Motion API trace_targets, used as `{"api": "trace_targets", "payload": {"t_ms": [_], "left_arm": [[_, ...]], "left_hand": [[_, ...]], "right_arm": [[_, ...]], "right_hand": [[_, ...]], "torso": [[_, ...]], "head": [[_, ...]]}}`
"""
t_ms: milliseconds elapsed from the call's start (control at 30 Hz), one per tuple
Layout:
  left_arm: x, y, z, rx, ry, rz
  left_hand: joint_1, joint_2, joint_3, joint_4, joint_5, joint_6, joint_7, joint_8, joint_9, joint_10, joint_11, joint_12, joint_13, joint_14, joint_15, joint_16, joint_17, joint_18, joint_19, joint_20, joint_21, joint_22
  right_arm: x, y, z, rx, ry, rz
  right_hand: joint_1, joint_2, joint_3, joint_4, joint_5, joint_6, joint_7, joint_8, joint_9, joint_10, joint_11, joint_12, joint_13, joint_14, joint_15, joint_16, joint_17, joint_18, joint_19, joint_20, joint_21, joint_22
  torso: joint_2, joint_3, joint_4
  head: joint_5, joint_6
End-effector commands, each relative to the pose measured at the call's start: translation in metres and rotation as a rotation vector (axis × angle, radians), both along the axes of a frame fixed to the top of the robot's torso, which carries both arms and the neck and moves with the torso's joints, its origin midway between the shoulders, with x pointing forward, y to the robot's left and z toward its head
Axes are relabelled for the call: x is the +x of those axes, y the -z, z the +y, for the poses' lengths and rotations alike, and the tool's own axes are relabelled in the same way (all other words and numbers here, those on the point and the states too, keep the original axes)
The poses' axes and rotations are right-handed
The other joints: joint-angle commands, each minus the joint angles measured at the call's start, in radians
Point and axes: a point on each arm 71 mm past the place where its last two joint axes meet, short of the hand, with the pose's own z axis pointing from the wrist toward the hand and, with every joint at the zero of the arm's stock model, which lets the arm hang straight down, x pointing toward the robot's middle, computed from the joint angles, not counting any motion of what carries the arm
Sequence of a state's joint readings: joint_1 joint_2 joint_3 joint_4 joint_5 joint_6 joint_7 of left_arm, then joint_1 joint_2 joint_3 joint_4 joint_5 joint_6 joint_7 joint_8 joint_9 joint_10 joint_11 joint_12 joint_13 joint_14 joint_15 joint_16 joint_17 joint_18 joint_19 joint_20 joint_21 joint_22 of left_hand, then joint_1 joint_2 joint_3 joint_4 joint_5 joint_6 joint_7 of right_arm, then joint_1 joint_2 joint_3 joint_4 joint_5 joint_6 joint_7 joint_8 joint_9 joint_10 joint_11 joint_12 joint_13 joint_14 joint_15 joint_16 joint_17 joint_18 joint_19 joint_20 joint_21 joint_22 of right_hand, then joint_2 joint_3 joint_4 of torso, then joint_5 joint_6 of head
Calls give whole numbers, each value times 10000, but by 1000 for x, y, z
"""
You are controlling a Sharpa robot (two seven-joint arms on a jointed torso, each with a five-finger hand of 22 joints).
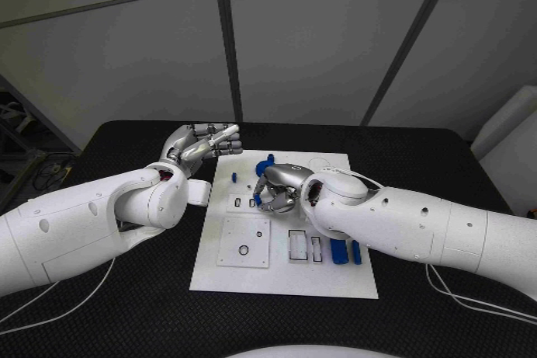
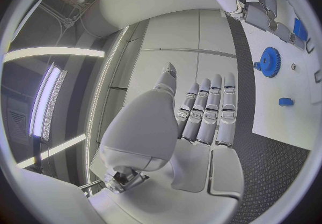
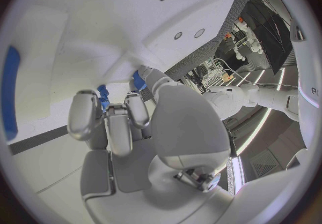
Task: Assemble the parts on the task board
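Over the board (image 1: 224, 276), your right hand (image 1: 280, 189) pinches a blue part (image 3: 102, 95). Your left hand (image 1: 204, 146) hangs raised beside it, fingers apart, holding nothing.

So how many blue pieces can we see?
5: gear and small piece at the far end, a part in the right hand, two bars beside its arm; others may hide.
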State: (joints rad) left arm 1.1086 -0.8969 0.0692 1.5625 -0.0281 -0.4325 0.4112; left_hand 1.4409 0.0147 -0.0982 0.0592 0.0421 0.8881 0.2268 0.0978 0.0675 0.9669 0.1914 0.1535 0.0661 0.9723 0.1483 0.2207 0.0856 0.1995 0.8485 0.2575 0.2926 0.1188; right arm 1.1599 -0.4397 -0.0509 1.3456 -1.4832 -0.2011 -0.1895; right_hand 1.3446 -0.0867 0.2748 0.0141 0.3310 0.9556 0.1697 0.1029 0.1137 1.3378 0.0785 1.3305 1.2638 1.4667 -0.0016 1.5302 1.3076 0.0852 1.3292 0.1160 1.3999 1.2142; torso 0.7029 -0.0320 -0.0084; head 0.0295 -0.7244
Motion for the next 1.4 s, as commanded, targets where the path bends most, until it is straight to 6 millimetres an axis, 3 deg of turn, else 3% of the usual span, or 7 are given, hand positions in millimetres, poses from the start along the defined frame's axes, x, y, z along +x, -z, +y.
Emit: {"api": "trace_targets", "payload": {"t_ms": [33,1000,1400], "left_arm": [[0,-2,-1,18,94,-128],[1,-1,-2,21,92,-113],[1,-1,-1,68,100,-117]], "left_hand": [[-13,94,24,-49,48,-18,161,-57,-13,-58,2,-57,-13,29,15,-54,-17,-200,-51,-1,-64,-9],[-9,98,16,-64,48,-16,160,-65,-12,-59,3,-65,-12,29,17,-58,-19,-200,-59,0,-72,-14],[-9,98,16,-64,48,-16,160,-65,-12,-59,3,-65,-12,29,17,-58,-19,-200,-59,0,-72,-14]], "right_arm": [[-1,8,-3,-414,64,329],[-1,8,-4,-461,54,367],[-3,6,-3,-369,-14,315]], "right_hand": [[-31,-77,34,41,-60,-88,13,-55,-15,-83,40,-54,-17,789,102,-43,1521,-101,-80,10,-55,-18],[-38,-198,8,18,-85,-469,97,-214,-24,-290,124,-193,-188,798,178,-26,1566,-69,-199,84,-151,-169],[-84,-372,-146,17,-103,-838,167,-318,-24,-393,196,-232,-261,802,244,-15,1589,-56,-252,148,-200,-231]], "torso": [[0,1,-2],[4,1,-4],[-3,0,0]], "head": [[0,-9],[-14,-43],[-12,-83]]}}
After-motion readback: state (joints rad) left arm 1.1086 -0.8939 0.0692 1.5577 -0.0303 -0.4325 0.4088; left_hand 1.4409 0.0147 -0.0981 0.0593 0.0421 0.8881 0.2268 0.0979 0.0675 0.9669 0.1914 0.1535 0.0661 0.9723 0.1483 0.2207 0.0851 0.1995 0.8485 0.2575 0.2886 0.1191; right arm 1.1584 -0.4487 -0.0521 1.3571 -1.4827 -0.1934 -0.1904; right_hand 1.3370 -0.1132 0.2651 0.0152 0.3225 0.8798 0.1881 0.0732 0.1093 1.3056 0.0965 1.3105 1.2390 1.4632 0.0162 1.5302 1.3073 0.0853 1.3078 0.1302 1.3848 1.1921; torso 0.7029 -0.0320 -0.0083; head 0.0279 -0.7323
